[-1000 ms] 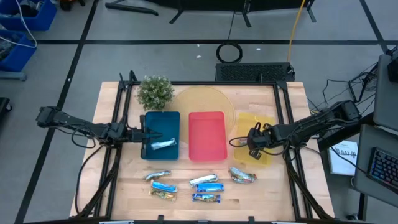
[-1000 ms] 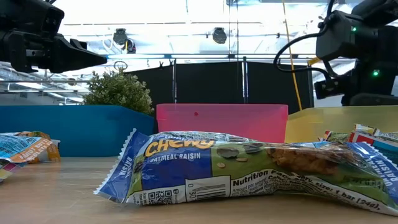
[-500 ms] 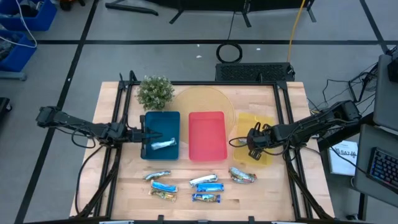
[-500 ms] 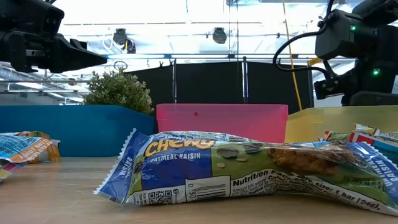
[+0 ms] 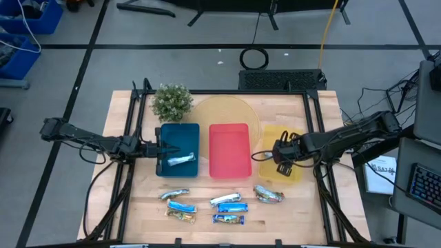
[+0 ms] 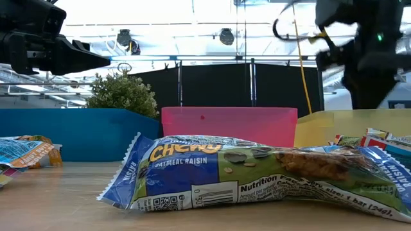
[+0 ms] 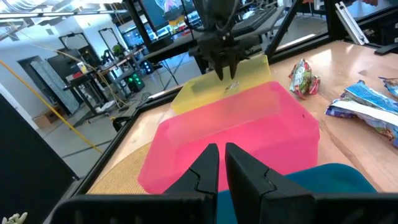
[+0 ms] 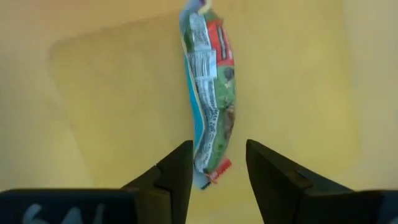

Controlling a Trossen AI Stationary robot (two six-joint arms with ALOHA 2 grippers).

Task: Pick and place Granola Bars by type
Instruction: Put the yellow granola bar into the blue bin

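A pale wooden desk (image 5: 220, 189) in a black frame stands on a grey floor crossed by dark lines, with a keyboard and papers to one side and shelving and screens in the room behind. On the desk lie a round straw-coloured mat (image 5: 231, 114), a small potted plant (image 5: 171, 102), then three trays in a row: blue tray (image 5: 182, 138), red tray (image 5: 229, 151) and yellow tray (image 5: 293, 134). Seven granola bars (image 5: 219, 204) lie scattered near the front edge; one more rests in the blue tray and another, a granola bar (image 8: 210, 102) with a green, red and white wrapper, lies flat in the yellow tray.

Since a second ago, the right arm has shifted slightly over the yellow tray and shows blurred in the low view; the left arm and all the bars have stayed put.

The right gripper (image 8: 216, 160) hangs over the yellow tray, released, its fingers parted to either side of the bar's end and holding nothing. The left gripper (image 7: 221, 163) hovers above the blue tray, clenched nearly together, empty.
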